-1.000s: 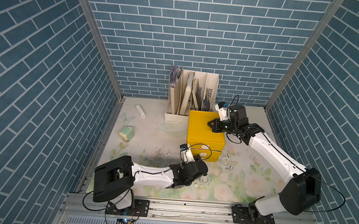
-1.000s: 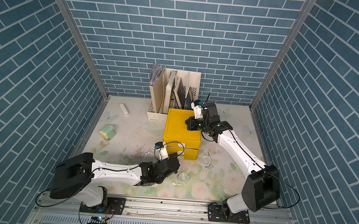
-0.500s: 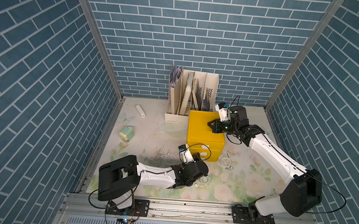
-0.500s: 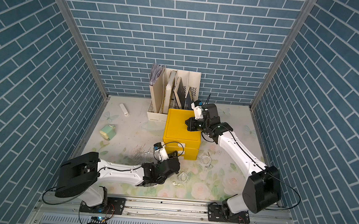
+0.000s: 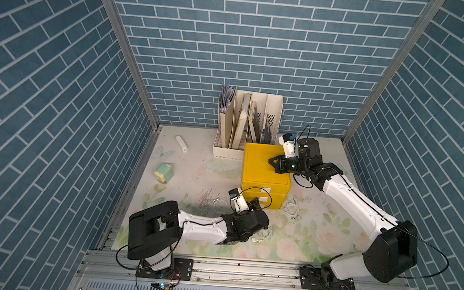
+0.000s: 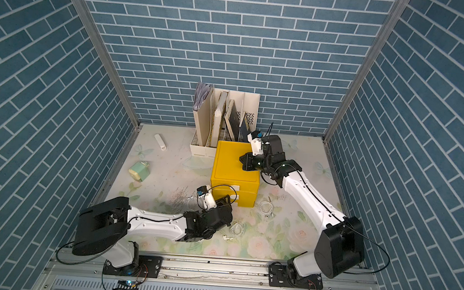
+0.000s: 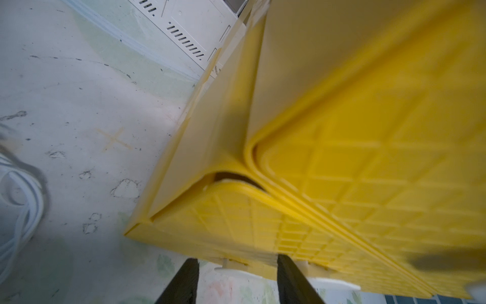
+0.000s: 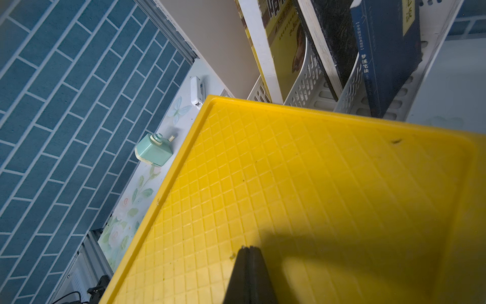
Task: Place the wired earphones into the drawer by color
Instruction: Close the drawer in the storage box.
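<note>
The yellow drawer cabinet stands mid-table with its two drawer fronts facing the near edge. My left gripper is open at the lower drawer front. A white handle tab shows between its black fingers, and nothing is clamped. My right gripper is shut and empty, its tips on or just over the cabinet's gridded top. White wired earphones lie loose on the mat: one coil right of the cabinet, one beside my left wrist, and one to its left.
A cream file rack with books stands right behind the cabinet. A mint-green box and a small white stick lie at the far left of the mat. Brick walls close in three sides.
My left gripper's jaws have gone from shut to open at the drawer front. The right arm has stayed where it was on the cabinet top.
</note>
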You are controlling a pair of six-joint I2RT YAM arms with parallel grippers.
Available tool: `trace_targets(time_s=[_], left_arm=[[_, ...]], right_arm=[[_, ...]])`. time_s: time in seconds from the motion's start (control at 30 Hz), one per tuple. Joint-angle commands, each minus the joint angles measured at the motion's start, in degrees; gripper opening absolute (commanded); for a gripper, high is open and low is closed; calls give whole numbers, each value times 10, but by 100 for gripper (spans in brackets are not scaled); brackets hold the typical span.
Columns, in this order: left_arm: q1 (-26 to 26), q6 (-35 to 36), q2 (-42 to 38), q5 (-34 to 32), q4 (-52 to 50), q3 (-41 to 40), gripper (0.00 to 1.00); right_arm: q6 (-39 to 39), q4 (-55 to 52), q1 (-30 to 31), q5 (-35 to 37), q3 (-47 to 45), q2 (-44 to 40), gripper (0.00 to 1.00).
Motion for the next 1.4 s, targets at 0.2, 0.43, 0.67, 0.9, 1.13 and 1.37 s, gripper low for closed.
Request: trace_targets(time_s=[0.2, 0.43, 0.67, 0.9, 1.13, 1.37], left_arm=[[-55, -52, -76, -9, -139, -14, 55], [-173, -99, -236, -140, -352, 11, 55], [-175, 16, -355, -140, -351, 7, 55], [-175, 92, -392, -110, -336, 12, 55], [-160, 130, -329, 42, -266, -17, 55], [-127, 182, -156, 222, -204, 36, 54]], right_arm=[[3, -57, -4, 7, 15, -79, 0], [64, -123, -6, 41, -47, -281, 33], [366, 48, -4, -11, -413, -591, 38], [506, 103, 0, 5, -585, -749, 38], [513, 107, 3, 9, -610, -742, 37], [423, 81, 3, 19, -535, -609, 36]])
